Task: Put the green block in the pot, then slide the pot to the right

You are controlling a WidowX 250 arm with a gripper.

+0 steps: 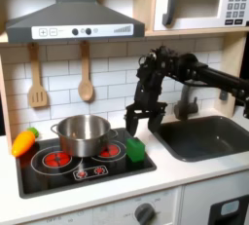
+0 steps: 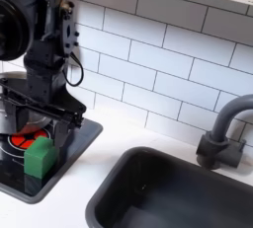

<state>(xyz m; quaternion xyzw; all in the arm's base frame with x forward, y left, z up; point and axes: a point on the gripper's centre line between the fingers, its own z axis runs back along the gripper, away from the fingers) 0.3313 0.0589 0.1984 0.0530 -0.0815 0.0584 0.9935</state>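
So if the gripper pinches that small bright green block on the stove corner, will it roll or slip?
The small bright green block sits flat on the black stovetop, so it probably won't roll. Its edges look rounded and its faces smooth, so it might slip from an off-centre pinch. It looks solid and probably stiff, likely light. The gripper hangs open above it.
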